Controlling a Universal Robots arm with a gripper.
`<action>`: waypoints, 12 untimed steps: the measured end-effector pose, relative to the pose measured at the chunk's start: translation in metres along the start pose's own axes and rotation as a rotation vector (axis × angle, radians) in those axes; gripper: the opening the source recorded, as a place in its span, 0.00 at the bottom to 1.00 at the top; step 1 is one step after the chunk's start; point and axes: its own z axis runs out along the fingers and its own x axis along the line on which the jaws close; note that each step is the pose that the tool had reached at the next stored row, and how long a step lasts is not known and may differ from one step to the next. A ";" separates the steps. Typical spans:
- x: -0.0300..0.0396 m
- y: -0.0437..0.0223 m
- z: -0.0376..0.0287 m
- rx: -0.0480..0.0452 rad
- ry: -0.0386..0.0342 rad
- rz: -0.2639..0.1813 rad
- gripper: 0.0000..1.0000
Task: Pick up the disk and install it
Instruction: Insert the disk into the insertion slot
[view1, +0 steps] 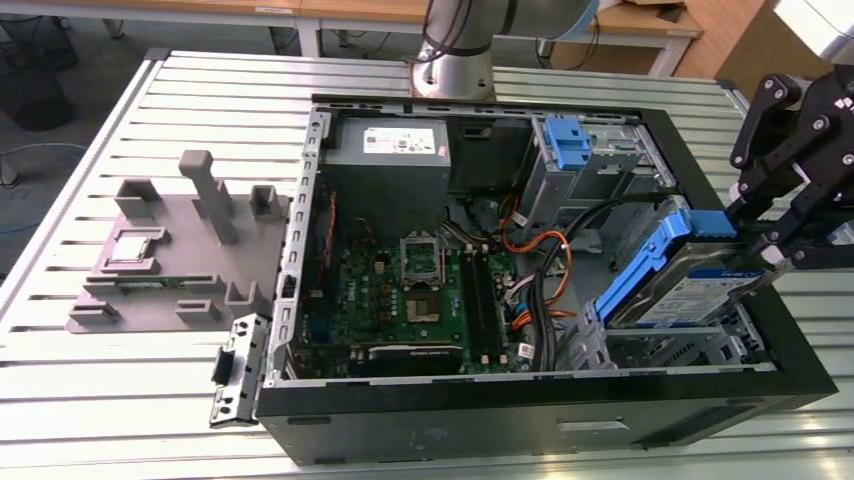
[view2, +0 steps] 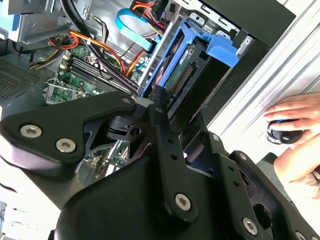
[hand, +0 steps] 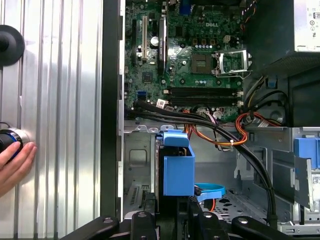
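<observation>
The disk (view1: 697, 288) is a silver drive with a white-and-blue label and blue rails. It hangs tilted over the metal drive bay (view1: 667, 348) at the open computer case's corner, on the exterior view's right. My gripper (view1: 774, 252) is shut on its upper edge. In the first wrist view the disk (hand: 177, 170) appears end-on, blue rail toward the camera, between my black fingers (hand: 145, 220). The second wrist view shows the disk's (view2: 182, 75) connector side and blue handle beyond my gripper linkage.
The case (view1: 534, 420) lies open on a slatted metal table, with motherboard (view1: 414, 290), grey power-supply box (view1: 387, 145), a bare blue bracket (view1: 570, 140) and orange and black cables (view1: 547, 250) inside. A grey fixture (view1: 174, 250) stands on the exterior view's left. A hand (hand: 12, 162) rests on the table beside the case.
</observation>
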 end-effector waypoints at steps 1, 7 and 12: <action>0.0000 0.0000 0.0000 0.0000 0.0000 0.000 0.35; 0.0011 -0.0003 0.0079 0.0000 -0.0003 0.000 0.35; 0.0020 -0.0006 0.0168 0.0000 -0.0003 0.000 0.35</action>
